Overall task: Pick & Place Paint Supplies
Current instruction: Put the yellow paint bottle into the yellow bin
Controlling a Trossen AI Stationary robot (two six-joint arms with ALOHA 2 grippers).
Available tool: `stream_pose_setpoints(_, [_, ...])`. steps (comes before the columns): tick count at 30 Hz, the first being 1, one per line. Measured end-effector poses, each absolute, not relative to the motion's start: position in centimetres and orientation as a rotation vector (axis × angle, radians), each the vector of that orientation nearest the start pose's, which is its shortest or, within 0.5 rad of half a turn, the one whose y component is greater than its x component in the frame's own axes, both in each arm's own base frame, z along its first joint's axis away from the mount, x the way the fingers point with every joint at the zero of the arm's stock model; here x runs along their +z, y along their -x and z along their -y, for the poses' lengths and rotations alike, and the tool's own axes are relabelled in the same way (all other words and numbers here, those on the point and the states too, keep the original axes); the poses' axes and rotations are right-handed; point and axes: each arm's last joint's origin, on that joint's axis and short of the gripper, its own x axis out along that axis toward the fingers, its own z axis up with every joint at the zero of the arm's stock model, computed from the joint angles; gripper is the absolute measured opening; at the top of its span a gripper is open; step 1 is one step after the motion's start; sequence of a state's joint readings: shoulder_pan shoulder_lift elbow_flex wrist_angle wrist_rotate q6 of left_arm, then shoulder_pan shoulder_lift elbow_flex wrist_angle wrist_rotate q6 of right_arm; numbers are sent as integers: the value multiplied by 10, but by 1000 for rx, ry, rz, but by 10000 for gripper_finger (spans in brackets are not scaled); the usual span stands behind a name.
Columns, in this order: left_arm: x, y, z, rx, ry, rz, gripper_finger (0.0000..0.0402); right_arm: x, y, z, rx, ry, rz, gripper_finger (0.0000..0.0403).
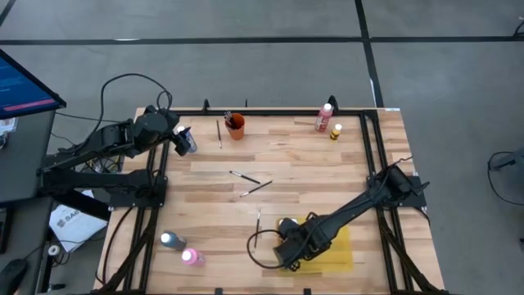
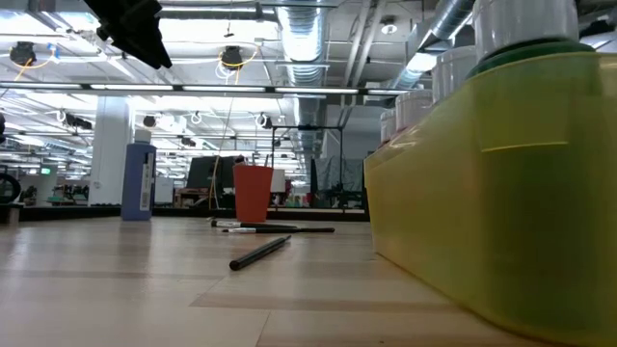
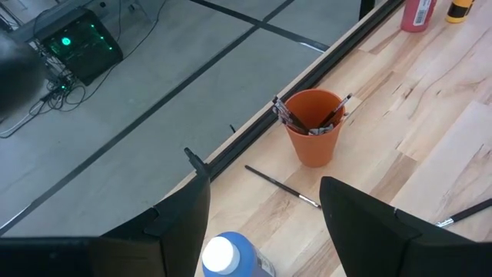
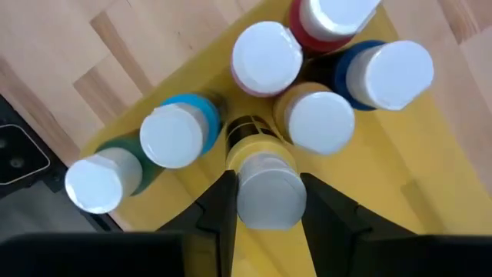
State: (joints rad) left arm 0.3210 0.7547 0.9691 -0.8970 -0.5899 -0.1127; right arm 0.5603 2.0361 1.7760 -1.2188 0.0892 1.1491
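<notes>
blue bottle (image 3: 229,258) near table edge (image 3: 254,135)

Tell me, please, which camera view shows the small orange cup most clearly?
The left wrist view: the orange cup stands upright and unobstructed, dark brushes visible inside. The high view shows it small from above; the low view shows it far across the table; the right wrist view misses it.

No legible text, label, brand, number or sign anywhere, except a few printed letters on the white package on the floor at left.

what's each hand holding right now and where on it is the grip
The left hand holds nothing. The right hand grips a yellow bottle at its white cap, over the yellow tray.
</notes>
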Motion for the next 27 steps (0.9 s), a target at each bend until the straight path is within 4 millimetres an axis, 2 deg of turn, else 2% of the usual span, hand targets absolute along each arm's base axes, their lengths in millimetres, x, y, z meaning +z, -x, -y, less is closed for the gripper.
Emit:
stream_pose_setpoints(4, [337,-114,-55,912,6,-649,237,238,-340,-210,-453,-460,-1385,110])
stream_pose_setpoints(12, [337,-114,-55,912,6,-649,237,238,-342,-208,-454,-469,-1372,165])
stream_pose_setpoints(21, [337,-114,-55,911,4,-649,237,240,-348,-207,-368,-454,-1361,165])
stream_pose_setpoints(24, [337,-114,-55,911,4,-650,237,253,-345,-201,-310,-468,-1371,168])
stream_pose_setpoints(27, [337,-114,-55,911,5,-649,237,280,-336,-186,-284,-491,-1353,174])
